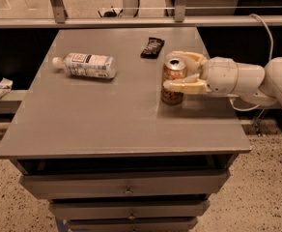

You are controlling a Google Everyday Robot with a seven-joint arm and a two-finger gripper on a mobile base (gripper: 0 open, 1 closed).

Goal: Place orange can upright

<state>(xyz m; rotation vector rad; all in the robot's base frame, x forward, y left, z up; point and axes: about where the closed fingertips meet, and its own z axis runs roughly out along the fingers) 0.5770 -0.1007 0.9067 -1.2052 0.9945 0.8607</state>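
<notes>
The orange can point(173, 82) stands upright on the grey table point(107, 124), right of the middle, with its silver top and pull tab facing up. My gripper point(181, 72) reaches in from the right with its pale fingers point(185, 86) open around the can, one in front at mid-height and one behind near the top. The can's base looks to be at the table surface.
A clear plastic bottle with a white label point(86, 65) lies on its side at the back left. A small dark packet point(152, 47) lies behind the can. The table's right edge is close to the can. Drawers are below the tabletop.
</notes>
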